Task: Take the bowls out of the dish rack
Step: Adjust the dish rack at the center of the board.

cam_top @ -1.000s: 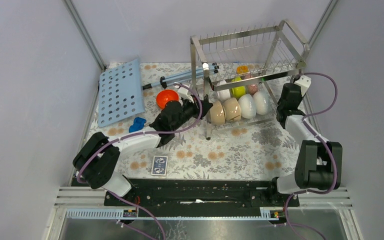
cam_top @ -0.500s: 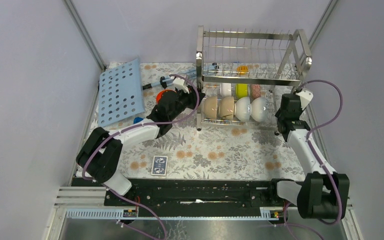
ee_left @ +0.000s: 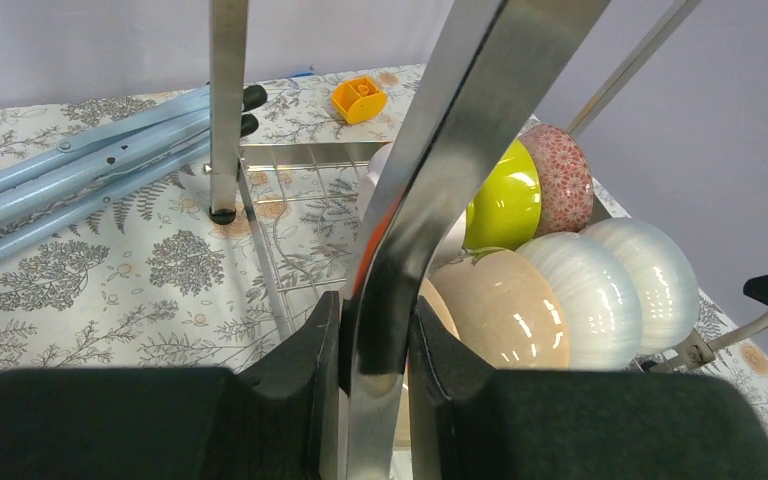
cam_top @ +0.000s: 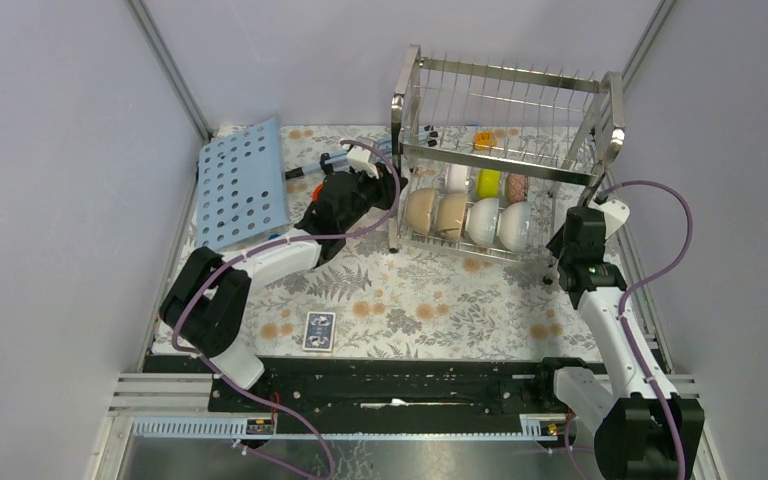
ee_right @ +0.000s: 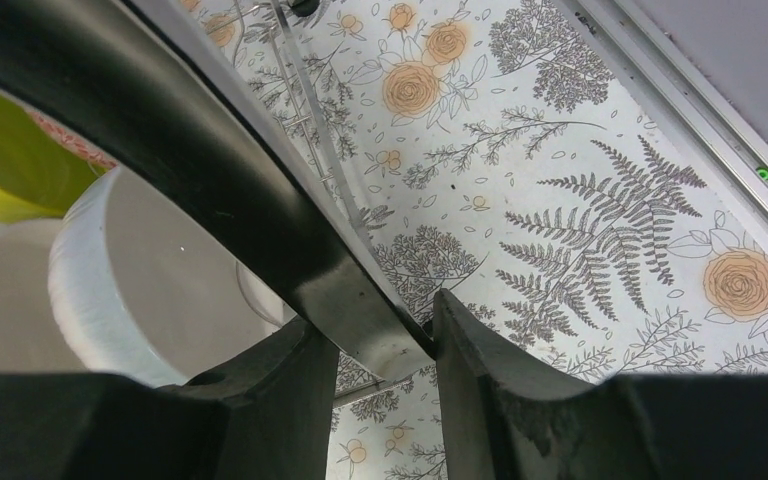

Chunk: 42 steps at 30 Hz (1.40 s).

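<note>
**A:** Nearest us, a card (cam_top: 319,330) lies flat on the floral tabletop (cam_top: 410,300), well apart from everything else.

**B:** Past it on the right comes the right end effector (ee_right: 380,325) — clamped on a bar of the rack (cam_top: 505,73) at its near right corner, a finger pressed to each side.

**A:** And the other arm?

**B:** The left end effector (ee_left: 373,315) is at the rack's left end. It has a steel post pinched between its fingers (ee_left: 305,360), pads against the metal on both sides.

**A:** So one grip at each end. Where's the rack itself?

**B:** On the far right part of the tabletop, both tiers upright. From above I can't tell whether its feet touch the cloth.

**A:** The bowls (cam_top: 452,213)?

**B:** All in the lower tier, standing on edge. In the front row, left to right, are two tan bowls (cam_top: 420,212), then two white bowls (cam_top: 483,220), each touching its neighbour. Behind them sit a lime bowl (ee_left: 505,205) and a pink bowl (ee_left: 565,180) with a pattern, side by side.

**A:** Farther back?

**B:** A blue board (cam_top: 243,185) full of holes lies at the far left. Pale blue tubes (ee_left: 80,180) run between it and the rack's left post. A small orange block (ee_left: 359,98) rests on the cloth at the far edge — behind the rack.
</note>
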### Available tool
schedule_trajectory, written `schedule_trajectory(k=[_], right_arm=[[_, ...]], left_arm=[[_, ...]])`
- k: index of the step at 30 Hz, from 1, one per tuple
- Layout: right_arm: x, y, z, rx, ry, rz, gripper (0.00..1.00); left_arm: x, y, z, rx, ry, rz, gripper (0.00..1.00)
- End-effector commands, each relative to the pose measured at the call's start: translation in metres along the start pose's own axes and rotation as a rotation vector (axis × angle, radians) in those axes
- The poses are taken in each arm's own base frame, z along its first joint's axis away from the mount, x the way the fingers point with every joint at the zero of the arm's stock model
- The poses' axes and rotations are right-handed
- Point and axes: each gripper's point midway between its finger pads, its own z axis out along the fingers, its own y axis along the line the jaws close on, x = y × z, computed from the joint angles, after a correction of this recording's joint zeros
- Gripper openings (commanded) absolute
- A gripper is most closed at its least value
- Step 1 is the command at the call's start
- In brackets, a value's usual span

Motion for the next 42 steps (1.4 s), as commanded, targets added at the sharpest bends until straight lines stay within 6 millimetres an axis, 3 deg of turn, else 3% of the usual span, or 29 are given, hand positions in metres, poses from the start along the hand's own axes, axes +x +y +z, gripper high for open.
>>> schedule_trajectory(k=[1,9,20,27,29,35,42], right_arm=[[-0.01,0.014,-0.012,-0.072,-0.028,0.128,0.08],[-0.008,0.024,-0.013,-0.107,-0.031,0.091,0.14],[-0.011,0.057,-0.001,-0.188,0.064,0.084,0.18],[-0.013,0.062,-0.004,-0.205,0.087,0.071,0.36],[-0.016,0.06,-0.008,-0.205,0.074,0.071,0.45],[-0.017,0.047,-0.024,-0.191,0.057,0.06,0.63],[-0.016,0.039,-0.038,-0.186,0.06,0.052,0.74]], left_arm=[[0.045,0.06,-0.002,-0.228,0.135,-0.046,0.0],[0.041,0.06,-0.011,-0.226,0.113,-0.063,0.0],[0.042,0.082,-0.028,-0.298,0.09,-0.103,0.0],[0.039,0.079,-0.032,-0.291,0.089,-0.126,0.0],[0.036,0.077,-0.035,-0.289,0.083,-0.132,0.06],[0.032,0.068,-0.042,-0.256,0.088,-0.14,0.43],[0.028,0.06,-0.048,-0.225,0.093,-0.142,0.63]])
